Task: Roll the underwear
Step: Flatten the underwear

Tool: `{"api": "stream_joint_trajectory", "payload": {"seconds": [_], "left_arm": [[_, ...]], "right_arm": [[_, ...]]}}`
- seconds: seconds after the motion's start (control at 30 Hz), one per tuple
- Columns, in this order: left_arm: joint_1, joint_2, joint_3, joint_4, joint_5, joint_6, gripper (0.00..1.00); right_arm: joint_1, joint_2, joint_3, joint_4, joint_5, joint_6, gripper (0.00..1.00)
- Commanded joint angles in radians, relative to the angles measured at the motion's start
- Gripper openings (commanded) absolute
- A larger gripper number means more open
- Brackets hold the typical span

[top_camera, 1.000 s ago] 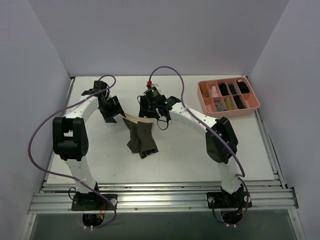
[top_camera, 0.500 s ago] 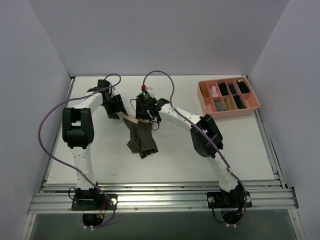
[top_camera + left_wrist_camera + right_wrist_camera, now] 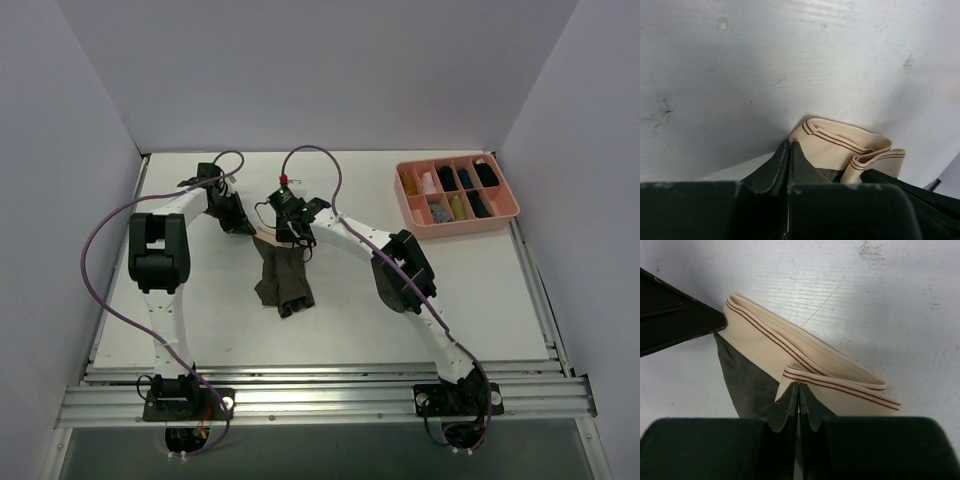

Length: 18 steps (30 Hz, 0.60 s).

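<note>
Here: Waistband Grasp Before Rolling

The underwear lies on the table, long axis near-to-far, tan waistband at the far end. There the right gripper is pinched closed on it; the left gripper sits closed at its left corner.

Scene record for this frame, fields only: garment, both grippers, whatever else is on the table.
underwear: dark cloth lying crumpled on the table, not yet rolled
waistband: tan, striped, folded over at the far end
left gripper: shut, at one waistband corner
right gripper: shut, on the folded waistband's other end
tray: pink, far right, small items in its compartments, apart from both arms
</note>
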Motion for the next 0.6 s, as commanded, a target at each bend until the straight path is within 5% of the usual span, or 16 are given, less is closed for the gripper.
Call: {"api": "stream_joint_trajectory", "payload": {"seconds": [0.0,0.43,0.57], "left_arm": [[0.007,0.001,0.026,0.052,0.096,-0.035,0.02],[0.001,-0.357,-0.168,0.083,0.087,-0.133,0.02],[-0.027,-0.411,-0.227,0.084,0.078,-0.138,0.02]], "right_arm": [[-0.027,-0.057,0.011,-0.065,0.046,-0.022,0.00],[-0.137,-0.558,-0.430,-0.010,0.005,-0.161,0.00],[-0.104,-0.539,-0.392,-0.016,-0.014,-0.135,0.22]]}}
